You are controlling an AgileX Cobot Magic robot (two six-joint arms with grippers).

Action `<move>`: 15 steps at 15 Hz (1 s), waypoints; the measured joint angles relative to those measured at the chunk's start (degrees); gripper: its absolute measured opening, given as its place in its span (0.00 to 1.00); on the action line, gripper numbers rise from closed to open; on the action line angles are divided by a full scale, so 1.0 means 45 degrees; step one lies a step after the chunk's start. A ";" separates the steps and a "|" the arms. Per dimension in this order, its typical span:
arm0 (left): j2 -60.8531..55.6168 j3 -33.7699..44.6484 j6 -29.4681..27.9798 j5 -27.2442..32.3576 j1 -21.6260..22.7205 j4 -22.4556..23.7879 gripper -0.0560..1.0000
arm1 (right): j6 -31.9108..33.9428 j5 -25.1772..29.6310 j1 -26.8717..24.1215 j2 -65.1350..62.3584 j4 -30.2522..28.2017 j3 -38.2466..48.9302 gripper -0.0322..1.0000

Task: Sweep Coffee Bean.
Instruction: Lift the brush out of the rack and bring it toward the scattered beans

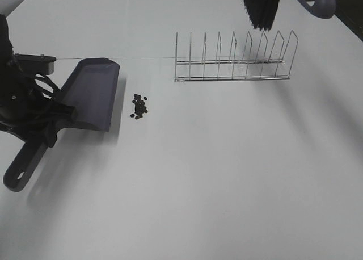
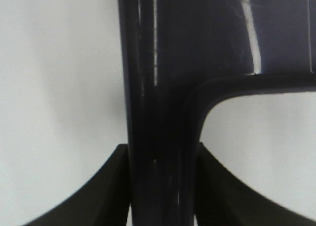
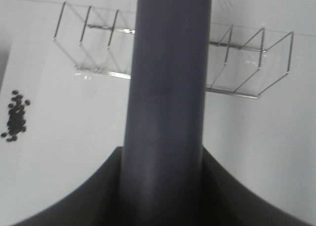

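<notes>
A small heap of dark coffee beans point(image 1: 139, 106) lies on the white table, just right of the purple-grey dustpan point(image 1: 91, 92). My left gripper point(image 1: 50, 124) is shut on the dustpan's handle point(image 2: 158, 152), with the pan's mouth facing the beans. The brush point(image 1: 261, 7) hangs at the top of the exterior view, bristles down, above the wire rack. My right gripper is out of the exterior view; in the right wrist view it is shut on the brush's handle point(image 3: 168, 102). The beans also show there point(image 3: 16, 116).
A wire dish rack point(image 1: 233, 58) stands at the back, right of centre, below the brush. The table's dark edge shows at the far right corner point(image 1: 351, 21).
</notes>
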 joint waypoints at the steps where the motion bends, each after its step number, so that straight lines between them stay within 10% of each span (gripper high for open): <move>1: 0.0000 0.0000 -0.0293 0.0153 0.0000 0.0178 0.38 | 0.0000 0.0000 0.0471 -0.0497 -0.0166 0.0828 0.34; 8: 0.0586 0.0025 -0.1706 0.0547 -0.0751 0.1044 0.38 | 0.1910 -0.1044 0.2967 -0.1057 -0.1923 0.6010 0.34; 15: 0.1859 0.0025 -0.1961 0.0458 -0.0751 0.1273 0.38 | 0.2648 -0.2483 0.3030 0.0344 -0.2241 0.6863 0.34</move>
